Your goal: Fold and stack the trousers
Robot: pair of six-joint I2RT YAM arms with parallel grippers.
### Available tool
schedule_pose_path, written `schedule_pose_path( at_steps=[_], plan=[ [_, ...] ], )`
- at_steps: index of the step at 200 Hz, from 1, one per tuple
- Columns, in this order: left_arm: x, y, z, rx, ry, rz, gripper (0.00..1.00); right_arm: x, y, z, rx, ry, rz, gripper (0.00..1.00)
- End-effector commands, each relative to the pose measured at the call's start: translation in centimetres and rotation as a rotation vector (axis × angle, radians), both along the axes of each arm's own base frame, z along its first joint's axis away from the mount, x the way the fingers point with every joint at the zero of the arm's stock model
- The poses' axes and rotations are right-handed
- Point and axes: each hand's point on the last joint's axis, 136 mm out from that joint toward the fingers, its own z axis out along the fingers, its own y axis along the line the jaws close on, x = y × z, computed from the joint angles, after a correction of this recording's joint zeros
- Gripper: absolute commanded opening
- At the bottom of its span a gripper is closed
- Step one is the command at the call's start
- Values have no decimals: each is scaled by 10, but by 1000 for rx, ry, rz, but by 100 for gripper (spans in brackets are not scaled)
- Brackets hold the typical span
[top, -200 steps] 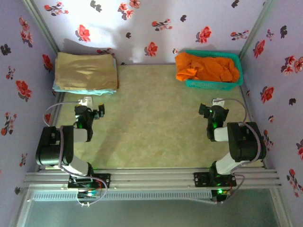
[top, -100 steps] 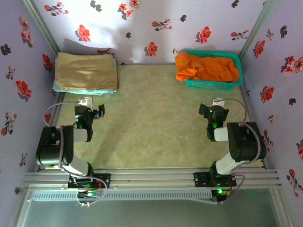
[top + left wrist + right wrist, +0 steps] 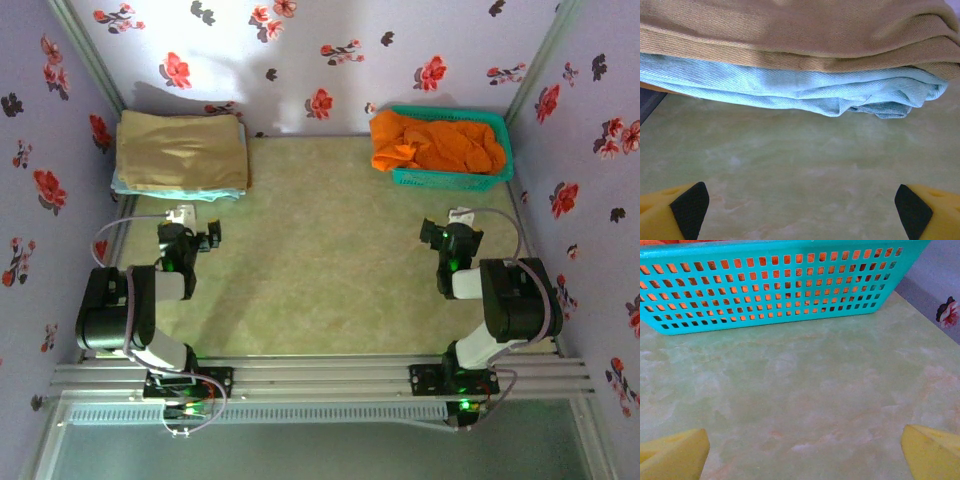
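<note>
Nothing moved; left gripper [image 3: 800,210] & right gripper [image 3: 805,452] wide open, empty. Right shd reach into basket [image 3: 452,180], grab trousers [image 3: 437,143] by one edge.

We found both arms built alike: the left arm [image 3: 115,318] and the right arm [image 3: 515,300] had bulky black joint housings and pale grey links near the bases. A green lamp [image 3: 452,266] glowed on each wrist, and a grey cable [image 3: 108,236] looped from each. The left gripper [image 3: 800,210] had yellow fingers [image 3: 657,214] faced with black textured pads [image 3: 690,210]. The right gripper [image 3: 802,452] showed plain yellow fingers [image 3: 675,455].
</note>
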Motion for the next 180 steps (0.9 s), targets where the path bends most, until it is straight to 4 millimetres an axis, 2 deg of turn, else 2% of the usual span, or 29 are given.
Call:
schedule_pose_path(
  at_steps=[1,34,43,54,68,71,82,100,112,122,126,136,143,150,163,180],
  plan=[
    [4,0,3,-12,-6,-1,100,7,0,13,18,-40,-1,99],
    [4,2,5,-12,-10,9,100,7,0,14,17,-44,-1,99],
    [2,4,11,-12,-8,22,100,6,-3,19,6,-50,-21,99],
    [-2,3,29,-10,-17,18,100,4,-4,31,-11,-18,-36,99],
    [-10,-1,61,-19,-45,6,100,4,-4,60,1,26,-60,99],
    [-12,-2,71,-24,-64,4,100,5,-9,72,5,12,-90,99],
    [-24,-5,102,-86,-120,5,100,3,-5,101,51,28,-101,99],
    [-50,-5,152,-235,-221,44,100,-8,2,155,142,52,-158,99],
    [-75,2,177,-380,-247,121,100,-23,2,182,287,72,-233,99],
    [-99,12,183,-533,-225,232,100,-31,7,195,395,92,-232,99],
    [-110,16,179,-591,-205,287,100,-34,8,197,428,95,-238,99],
    [-139,23,174,-705,-161,391,100,-41,10,195,508,99,-264,99],
    [-156,26,173,-722,-156,420,100,-38,19,198,569,83,-199,99],
    [-167,29,177,-690,-189,414,100,-33,31,201,628,63,-114,99],
    [-187,38,170,-727,-246,463,100,-26,50,211,706,-2,5,99],
    [-193,28,169,-759,-277,388,100,-12,78,227,778,-85,197,99]
  ],
)
